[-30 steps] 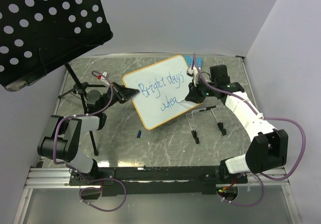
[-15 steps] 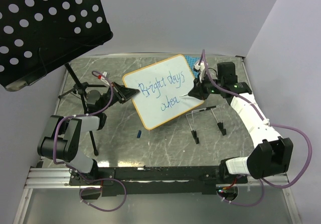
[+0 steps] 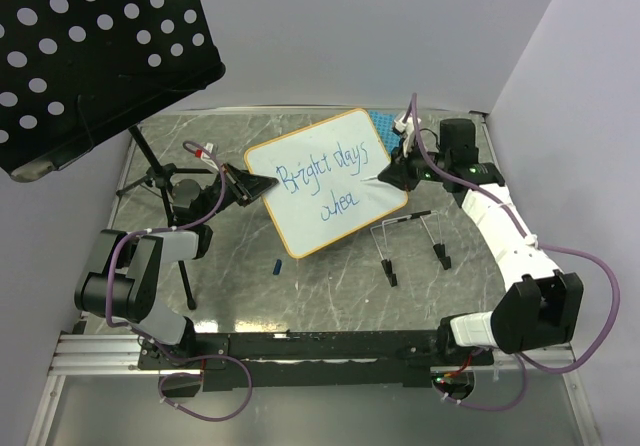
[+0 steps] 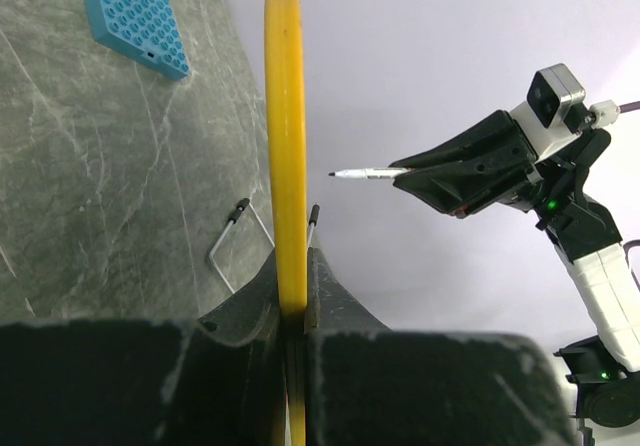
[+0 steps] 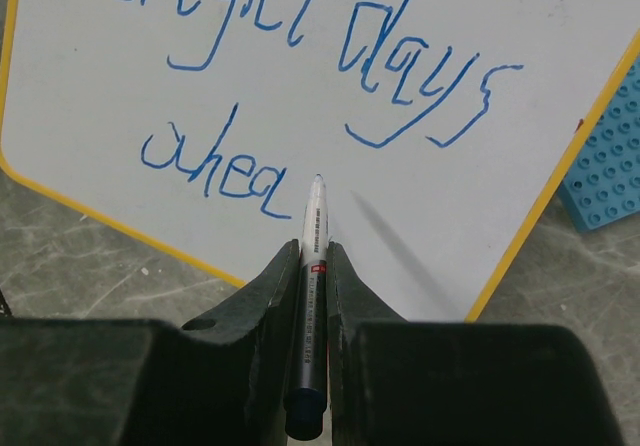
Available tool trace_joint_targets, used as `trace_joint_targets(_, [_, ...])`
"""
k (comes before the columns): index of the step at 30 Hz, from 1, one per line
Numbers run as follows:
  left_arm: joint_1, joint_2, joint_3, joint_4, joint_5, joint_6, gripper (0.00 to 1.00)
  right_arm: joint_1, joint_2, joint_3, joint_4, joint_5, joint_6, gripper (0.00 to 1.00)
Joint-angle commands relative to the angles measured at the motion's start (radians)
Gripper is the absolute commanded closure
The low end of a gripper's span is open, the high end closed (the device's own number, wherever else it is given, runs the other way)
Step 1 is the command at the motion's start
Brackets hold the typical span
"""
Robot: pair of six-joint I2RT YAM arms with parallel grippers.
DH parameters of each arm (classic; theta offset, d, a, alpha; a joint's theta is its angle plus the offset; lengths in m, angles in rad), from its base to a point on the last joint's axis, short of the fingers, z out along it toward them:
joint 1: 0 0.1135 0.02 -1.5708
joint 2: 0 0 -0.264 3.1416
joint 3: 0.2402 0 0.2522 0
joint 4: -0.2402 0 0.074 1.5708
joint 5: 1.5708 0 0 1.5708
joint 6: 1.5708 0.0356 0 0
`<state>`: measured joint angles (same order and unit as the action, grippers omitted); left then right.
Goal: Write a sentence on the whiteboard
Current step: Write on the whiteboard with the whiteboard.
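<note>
Ahead at twelve o'clock the whiteboard [image 3: 300, 221] is held tilted by the left gripper [image 3: 245, 184], pinched on its nine o'clock rim, so the sentence [image 3: 320, 171], lacking its final "d", can be finished with the marker [image 5: 314, 216] clamped in the right gripper [image 5: 313, 256], tip seemingly clear.

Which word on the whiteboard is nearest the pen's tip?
The bottom one, "ahea", alone on the lower line; the pen tip points just right of it. "Bright" and "days" sit above.
</note>
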<state>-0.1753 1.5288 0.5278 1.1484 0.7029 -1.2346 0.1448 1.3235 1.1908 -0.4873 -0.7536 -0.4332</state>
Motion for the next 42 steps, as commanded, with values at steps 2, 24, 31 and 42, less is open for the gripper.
trace_joint_targets(2, [0.005,-0.048,0.058,0.430,0.004,-0.057,0.99,-0.008,0.037,0.013,0.101,-0.027,0.022,1.00])
trace_joint_targets(24, [0.003,-0.050,0.072,0.425,0.007,-0.065,0.99,-0.008,0.129,0.053,0.118,0.013,0.036,1.00])
trace_joint_targets(31, [0.005,-0.044,0.075,0.425,0.006,-0.062,0.99,-0.008,0.114,0.024,0.082,0.000,0.001,1.00])
trace_joint_targets(42, [0.005,-0.029,0.077,0.432,0.004,-0.062,0.99,-0.008,0.036,-0.062,0.039,-0.010,-0.033,1.00])
